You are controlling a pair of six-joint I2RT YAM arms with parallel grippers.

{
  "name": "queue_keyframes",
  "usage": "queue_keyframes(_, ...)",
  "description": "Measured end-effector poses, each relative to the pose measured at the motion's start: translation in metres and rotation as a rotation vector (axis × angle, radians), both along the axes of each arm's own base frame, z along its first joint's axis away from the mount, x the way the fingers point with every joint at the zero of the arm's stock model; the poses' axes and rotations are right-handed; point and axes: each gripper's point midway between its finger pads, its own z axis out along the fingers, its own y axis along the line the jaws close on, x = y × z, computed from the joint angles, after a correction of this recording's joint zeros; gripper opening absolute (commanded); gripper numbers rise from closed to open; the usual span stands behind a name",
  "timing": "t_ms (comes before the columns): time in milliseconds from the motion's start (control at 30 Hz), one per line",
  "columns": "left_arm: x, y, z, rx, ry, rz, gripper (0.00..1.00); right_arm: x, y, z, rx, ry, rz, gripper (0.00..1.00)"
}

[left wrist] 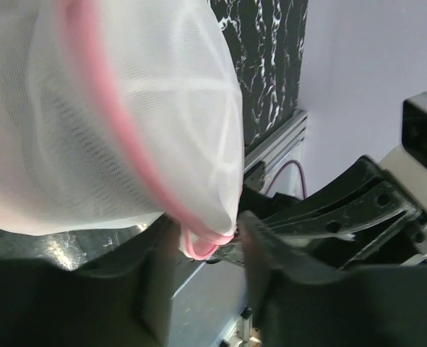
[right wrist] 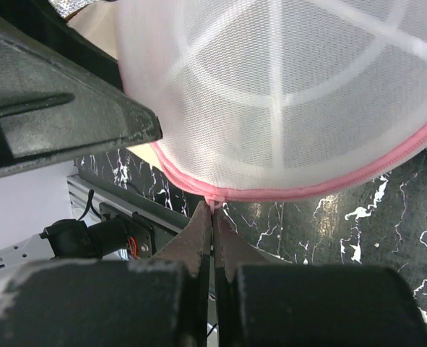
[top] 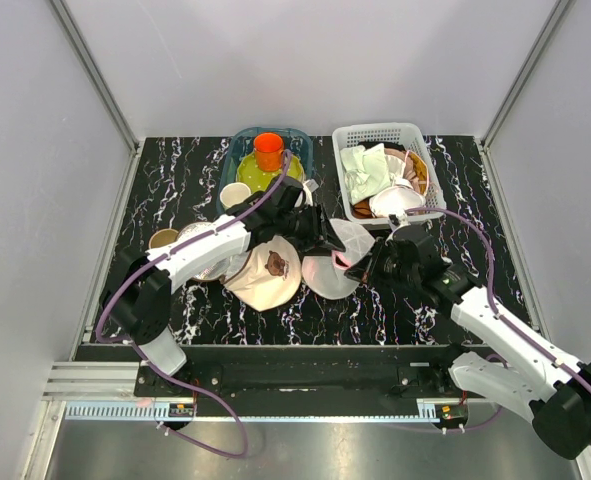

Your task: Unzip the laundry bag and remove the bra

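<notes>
The laundry bag (top: 343, 262), round white mesh with a pink rim and white ribs, is held up over the table's middle between both grippers. My left gripper (top: 318, 238) is closing on its pink rim (left wrist: 207, 242), with the fingers (left wrist: 260, 242) on either side of the rim. My right gripper (top: 367, 262) is shut on the small pink zipper pull (right wrist: 213, 203) at the rim's edge; the mesh dome (right wrist: 292, 87) fills that view above the fingers. A pale pink tint shows through the mesh in the top view; the bra itself is hidden.
A beige cap with a brown mark (top: 268, 272) lies left of the bag. A blue bin (top: 237, 150) with an orange cup (top: 268, 150) and a white basket (top: 422, 160) with a green cloth (top: 363, 165) stand behind. Cups (top: 163, 238) sit at the left.
</notes>
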Motion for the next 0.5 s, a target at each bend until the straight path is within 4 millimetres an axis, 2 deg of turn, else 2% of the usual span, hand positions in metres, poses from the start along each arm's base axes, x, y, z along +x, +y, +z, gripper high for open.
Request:
queue_keyframes(33,0.000,0.000,0.000,-0.002,0.002,0.004,0.00,0.000,0.000,-0.001,-0.002,0.002,0.000,0.00)
queue_keyframes(233,0.002,0.000,-0.001,0.006,-0.011,0.004,0.00,-0.004,-0.004,-0.010,-0.010,0.013,-0.004,0.00)
queue_keyframes(333,0.004,0.005,-0.002,0.032,-0.021,0.004,0.00,-0.004,-0.015,-0.013,-0.005,0.007,-0.030,0.00)
queue_keyframes(500,0.029,0.028,-0.003,0.053,-0.038,0.054,0.00,-0.003,-0.035,-0.024,-0.025,-0.002,-0.091,0.00)
